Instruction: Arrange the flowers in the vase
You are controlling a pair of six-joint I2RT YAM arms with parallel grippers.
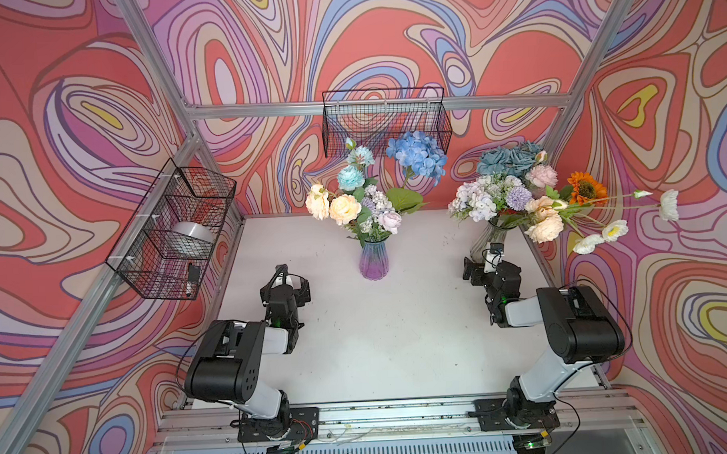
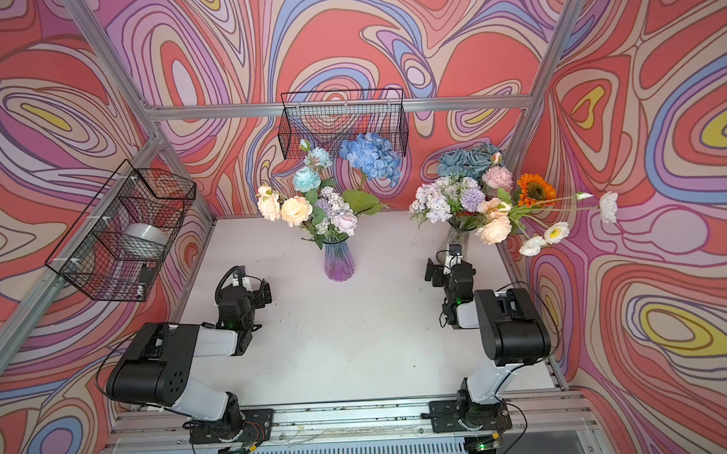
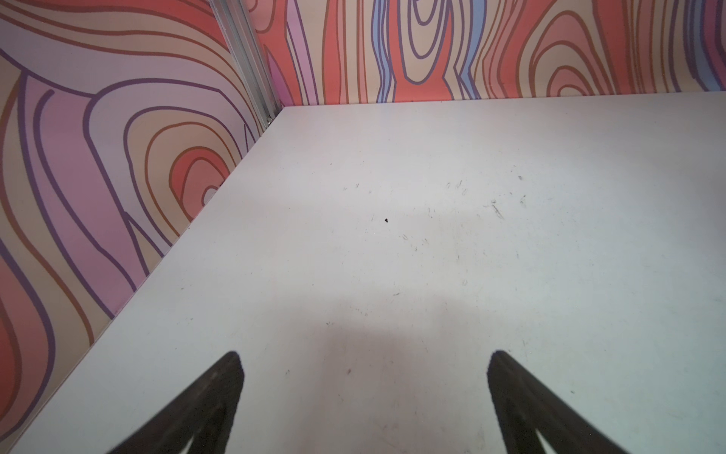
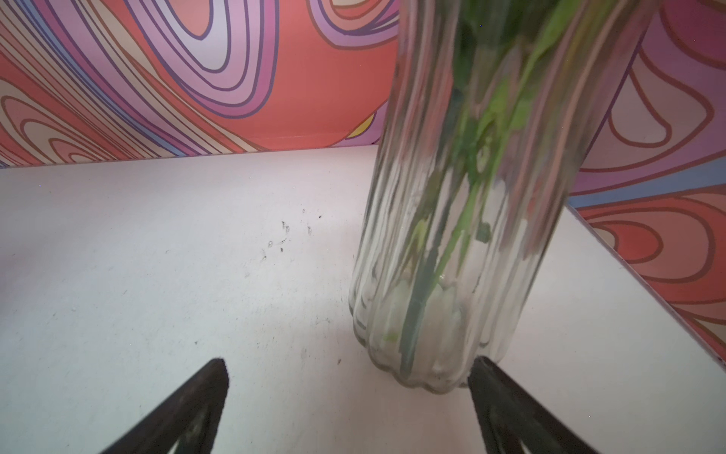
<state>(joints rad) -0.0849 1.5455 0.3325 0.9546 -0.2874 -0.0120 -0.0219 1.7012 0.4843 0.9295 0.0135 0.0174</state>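
The left fingers [image 3: 204,405] are spread wide with nothing between them, low over the bare tabletop [image 3: 432,236]. The right fingers [image 4: 506,405] are just as wide and grip nothing, one tip right at the foot of the clear glass vase [image 4: 451,236]. The flowers [image 1: 477,199] stand in that vase at the back right, and another bunch [image 1: 344,208] stands in the purple vase [image 1: 373,259] mid-table.

The ribbed purple vase [image 1: 373,259] looks like glossy glass, the white table [image 1: 378,340] matt.
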